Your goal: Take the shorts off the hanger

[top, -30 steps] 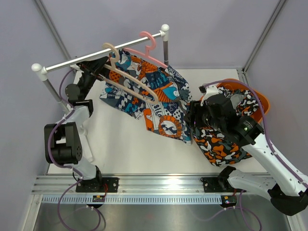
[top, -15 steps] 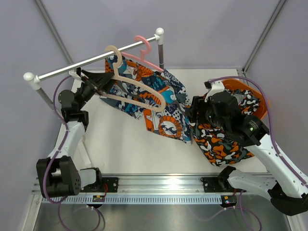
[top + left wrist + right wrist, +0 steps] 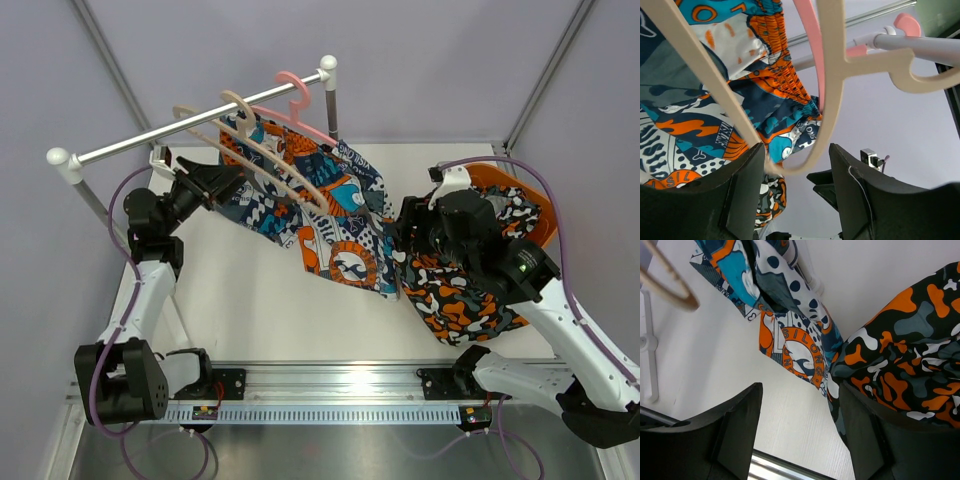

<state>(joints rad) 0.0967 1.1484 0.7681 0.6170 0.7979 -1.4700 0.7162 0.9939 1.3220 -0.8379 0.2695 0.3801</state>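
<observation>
The blue, teal and orange print shorts (image 3: 340, 215) hang on a pink hanger (image 3: 297, 85) beside an empty beige hanger on the rack rod (image 3: 180, 125), with the lower end draped on the table. My left gripper (image 3: 228, 178) is open at the shorts' left edge. In the left wrist view its jaws (image 3: 796, 150) stand wide apart short of the beige hanger's curved end (image 3: 832, 75). The camouflage shorts (image 3: 460, 295) lie at the right. My right gripper (image 3: 392, 235) is open and empty between the two pairs, well above the table (image 3: 800, 387).
An orange basket (image 3: 545, 215) holds part of the camouflage shorts at the far right. The rack's white-capped posts stand at back left (image 3: 60, 160) and back centre (image 3: 328, 68). A metal rail (image 3: 320, 385) runs along the near edge.
The rack rod and hangers shifted left. The beige hanger swung so one arm now sticks out past the rod to the left. My left arm drew back toward the near edge. The right arm barely moved.
</observation>
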